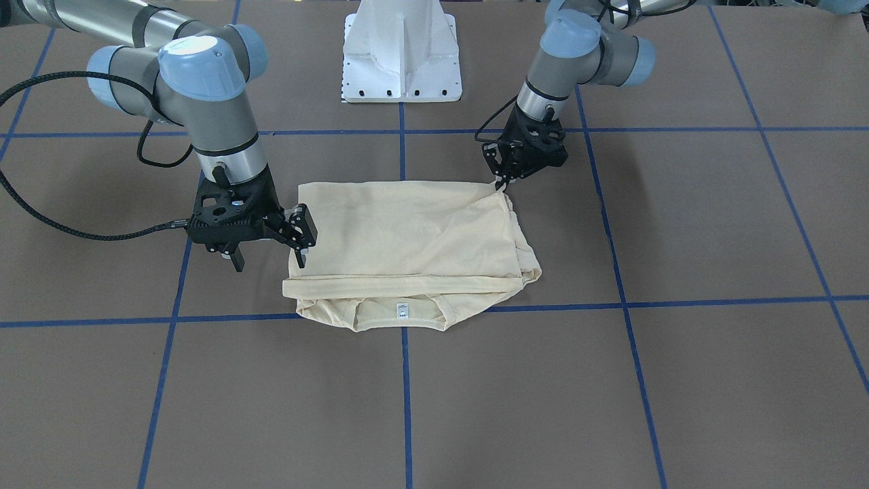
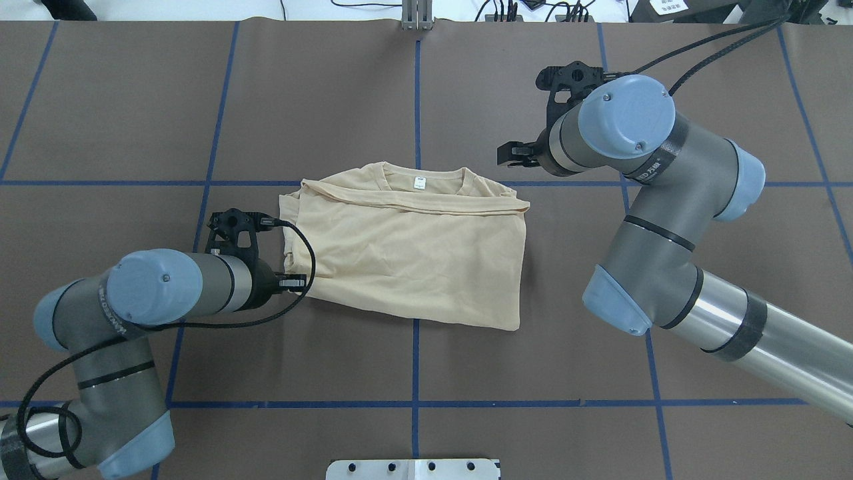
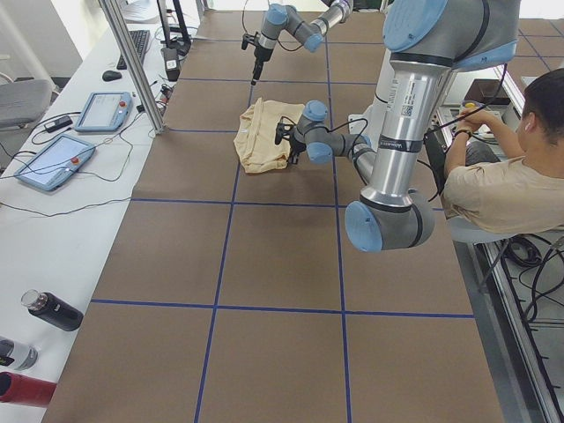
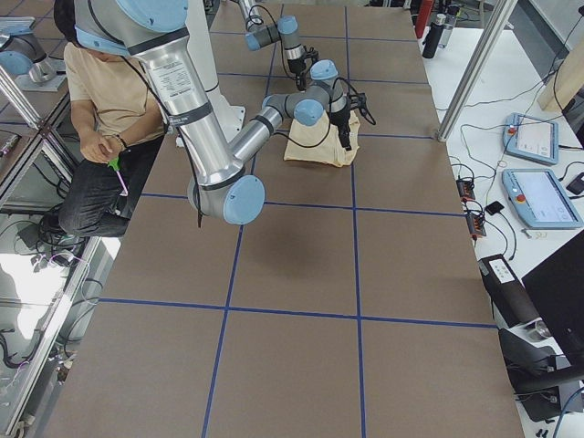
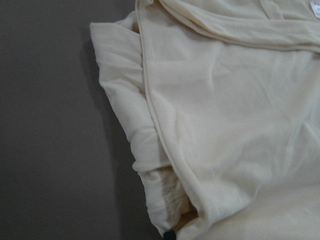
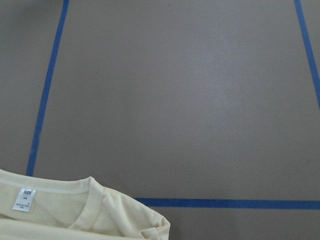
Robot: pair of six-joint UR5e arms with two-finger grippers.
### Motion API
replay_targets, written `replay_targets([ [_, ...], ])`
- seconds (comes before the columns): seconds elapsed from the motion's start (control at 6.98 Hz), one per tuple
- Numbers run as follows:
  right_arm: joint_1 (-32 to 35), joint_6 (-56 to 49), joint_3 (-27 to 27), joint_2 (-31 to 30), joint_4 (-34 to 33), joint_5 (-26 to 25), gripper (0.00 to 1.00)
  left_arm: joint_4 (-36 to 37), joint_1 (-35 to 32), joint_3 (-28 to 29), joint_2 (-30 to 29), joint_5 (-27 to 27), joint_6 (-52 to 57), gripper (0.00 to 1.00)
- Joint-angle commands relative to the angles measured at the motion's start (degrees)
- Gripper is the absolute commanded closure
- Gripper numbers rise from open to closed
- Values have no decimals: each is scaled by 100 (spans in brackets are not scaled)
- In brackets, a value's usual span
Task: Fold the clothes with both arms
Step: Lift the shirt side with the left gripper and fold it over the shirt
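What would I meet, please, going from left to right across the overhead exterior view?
left arm → left gripper at the shirt's corner → shirt → right gripper → right arm

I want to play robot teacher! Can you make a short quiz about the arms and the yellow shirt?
1. True or false: the whole shirt hangs in the air.
2. Which one pinches a shirt corner? A. left end effector B. right end effector C. neither
3. Does the collar point toward the white base or away from it?
Key: 1 false; 2 A; 3 away.
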Motion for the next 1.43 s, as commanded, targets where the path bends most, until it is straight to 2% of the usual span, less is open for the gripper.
replay_targets([
  [0.0,-6,7,-1,7,0,0,0,-62,-981,949,-417,2,1065,100],
  [0.29,-6,-2,-1,7,0,9,0,-297,-1660,2694,-1775,-7,1535,100],
  [0.57,-15,-2,-10,7,0,9,0,-1523,-1961,4723,-3025,-50,1825,100],
  [0.72,-23,24,-1,7,0,9,0,-1669,-1988,4977,-3231,-146,1836,100],
  [0.86,-76,85,-19,50,0,0,0,-1688,-2023,4980,-3198,-165,1949,10],
  [1.0,-155,121,-54,112,0,-26,0,-1775,-2137,4971,-3163,-165,2472,0],
  [1.29,-339,776,-316,514,-18,-53,0,-1898,-2470,4683,-2700,-750,3054,0],
])
